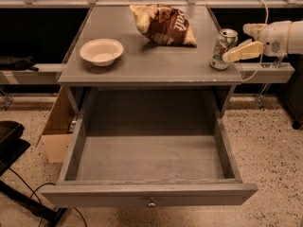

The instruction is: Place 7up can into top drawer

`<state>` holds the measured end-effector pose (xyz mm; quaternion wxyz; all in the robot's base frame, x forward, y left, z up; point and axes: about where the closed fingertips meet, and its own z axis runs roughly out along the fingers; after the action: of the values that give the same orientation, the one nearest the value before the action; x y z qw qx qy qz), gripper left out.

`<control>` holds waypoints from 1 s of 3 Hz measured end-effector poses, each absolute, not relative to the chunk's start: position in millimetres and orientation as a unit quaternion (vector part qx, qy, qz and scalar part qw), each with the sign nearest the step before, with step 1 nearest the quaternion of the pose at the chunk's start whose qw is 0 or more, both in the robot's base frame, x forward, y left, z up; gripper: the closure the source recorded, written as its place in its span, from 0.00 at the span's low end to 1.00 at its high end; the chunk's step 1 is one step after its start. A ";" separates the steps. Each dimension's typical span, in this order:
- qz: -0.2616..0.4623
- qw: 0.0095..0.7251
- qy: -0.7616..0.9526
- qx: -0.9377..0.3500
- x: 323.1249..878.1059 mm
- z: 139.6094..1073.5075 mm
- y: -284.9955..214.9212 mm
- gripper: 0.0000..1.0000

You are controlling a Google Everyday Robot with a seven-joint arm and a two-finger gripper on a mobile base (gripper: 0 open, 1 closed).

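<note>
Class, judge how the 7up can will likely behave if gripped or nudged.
The 7up can stands upright, taller than wide, so a nudge from the gripper beside it may tip it. Fallen, its round body could roll. Smooth metal looks slippery.

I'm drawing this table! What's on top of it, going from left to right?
bowl → snack bag → 7up can → gripper, at the far right, right beside the can.
</note>
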<state>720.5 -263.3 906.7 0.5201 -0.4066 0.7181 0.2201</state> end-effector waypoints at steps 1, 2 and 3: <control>0.243 0.531 0.703 -0.405 733.0 908.9 -246.1 0.00; 0.255 0.539 0.686 -0.415 741.1 915.5 -224.6 0.18; 0.270 0.532 0.679 -0.429 748.9 909.9 -204.3 0.47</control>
<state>748.9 -204.3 909.9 0.5317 -0.4286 0.6789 0.2697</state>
